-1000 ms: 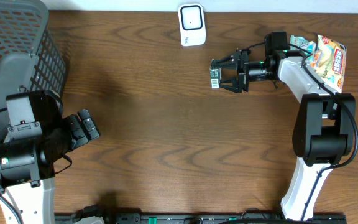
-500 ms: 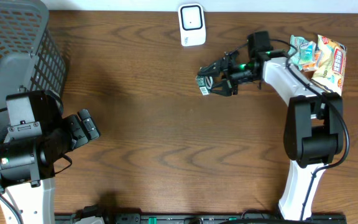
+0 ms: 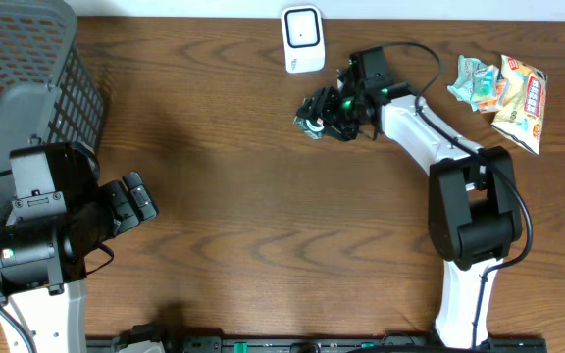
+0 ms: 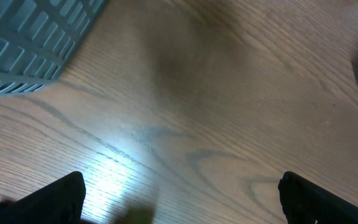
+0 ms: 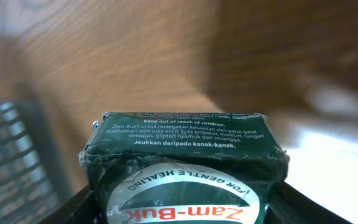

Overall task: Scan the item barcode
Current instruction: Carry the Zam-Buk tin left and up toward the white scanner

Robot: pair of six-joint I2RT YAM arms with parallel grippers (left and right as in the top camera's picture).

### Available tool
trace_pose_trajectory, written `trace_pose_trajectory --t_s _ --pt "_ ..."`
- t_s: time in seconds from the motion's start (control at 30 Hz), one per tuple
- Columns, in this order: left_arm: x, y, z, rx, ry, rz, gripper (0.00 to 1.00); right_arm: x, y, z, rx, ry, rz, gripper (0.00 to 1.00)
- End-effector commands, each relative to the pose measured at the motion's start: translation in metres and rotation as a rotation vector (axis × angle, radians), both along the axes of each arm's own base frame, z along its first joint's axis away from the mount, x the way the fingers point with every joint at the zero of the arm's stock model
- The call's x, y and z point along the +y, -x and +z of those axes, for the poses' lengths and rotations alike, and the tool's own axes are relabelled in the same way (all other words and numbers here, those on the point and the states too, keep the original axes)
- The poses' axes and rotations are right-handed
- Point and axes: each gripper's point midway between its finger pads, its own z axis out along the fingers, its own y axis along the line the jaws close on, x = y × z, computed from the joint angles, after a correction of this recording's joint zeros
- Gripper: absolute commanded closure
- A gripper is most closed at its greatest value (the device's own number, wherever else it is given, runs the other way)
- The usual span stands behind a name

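My right end effector [image 3: 319, 110] is clamped on the green Zam-Buk box [image 5: 185, 163], just below the white scanner [image 3: 302, 39] at upper centre of the overhead frame, left end effector [image 3: 137, 199] spread empty; my worry: the barcode facing away from the scanner, or the box slipping.

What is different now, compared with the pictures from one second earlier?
The right gripper, still gripping the green Zam-Buk box, carried it left and down, close to the white scanner. Nothing was released. The left gripper, the basket and the snack packets stayed in place.
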Motion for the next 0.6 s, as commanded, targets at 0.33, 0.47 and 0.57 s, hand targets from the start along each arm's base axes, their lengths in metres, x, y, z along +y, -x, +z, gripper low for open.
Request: trace_pose_trajectory --t_s 0.33,0.47,0.57 --pt "0.004 0.001 -0.001 0.005 -0.009 0.021 0.02 -0.015 -0.098 0.113 -0.638 0.517 -0.144 0.39" --pt "0.004 0.001 -0.001 0.005 -0.009 0.021 0.02 -0.021 -0.116 0.132 -0.747 0.555 -0.248 0.39" --pt "0.004 0.001 -0.001 0.005 -0.009 0.021 0.02 -0.015 -0.131 0.139 -0.832 0.543 -0.253 0.35"
